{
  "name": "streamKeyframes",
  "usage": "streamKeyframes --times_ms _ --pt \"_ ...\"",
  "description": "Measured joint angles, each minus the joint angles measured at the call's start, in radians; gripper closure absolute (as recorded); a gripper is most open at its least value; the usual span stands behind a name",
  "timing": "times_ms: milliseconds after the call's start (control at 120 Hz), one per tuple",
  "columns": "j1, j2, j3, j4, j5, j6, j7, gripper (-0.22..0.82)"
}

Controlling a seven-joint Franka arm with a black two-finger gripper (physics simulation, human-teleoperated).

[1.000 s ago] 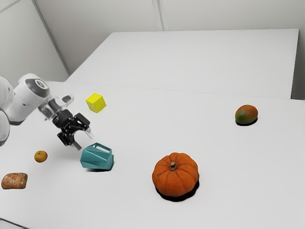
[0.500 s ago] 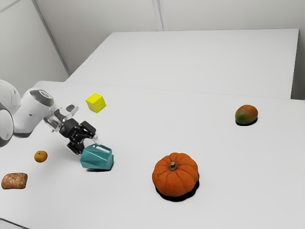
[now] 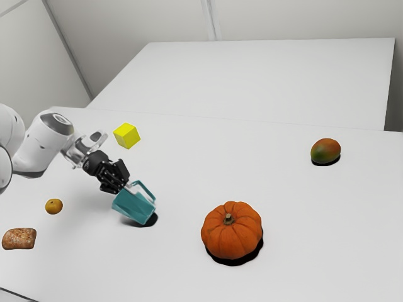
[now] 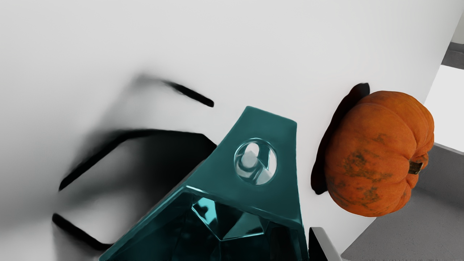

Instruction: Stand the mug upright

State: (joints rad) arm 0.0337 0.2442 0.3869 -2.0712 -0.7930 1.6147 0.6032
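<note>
Mug (image 3: 132,206) tipped partway up, right at end effector (image 3: 126,187).

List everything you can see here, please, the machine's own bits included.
Mug: one, teal, tilted, at the tool.
Pumpkin: one, orange, beyond the mug toward the exterior view's right.
Mango-like fruit: one, orange and green, exterior view's far right.
Cube: one, yellow, exterior view's upper left.
Small round fruit: one, orange, exterior view's left.
Bread-like piece: one, brown, exterior view's left edge.
Table: one, white, under these things.
Flat surface: one, white, behind the table.
Arm: one, white and grey, exterior view's left.
Tool: one, black, two-fingered, holding the mug.
</note>
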Motion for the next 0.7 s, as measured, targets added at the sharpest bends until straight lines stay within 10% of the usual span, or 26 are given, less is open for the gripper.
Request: streamKeyframes --times_ms 342,700 --pt "0.003 -0.121 -0.071 0.003 0.059 0.015 -0.013 0.78" --pt "-0.214 -0.224 -0.140 -0.003 0.512 0.312 -0.026 0.79"
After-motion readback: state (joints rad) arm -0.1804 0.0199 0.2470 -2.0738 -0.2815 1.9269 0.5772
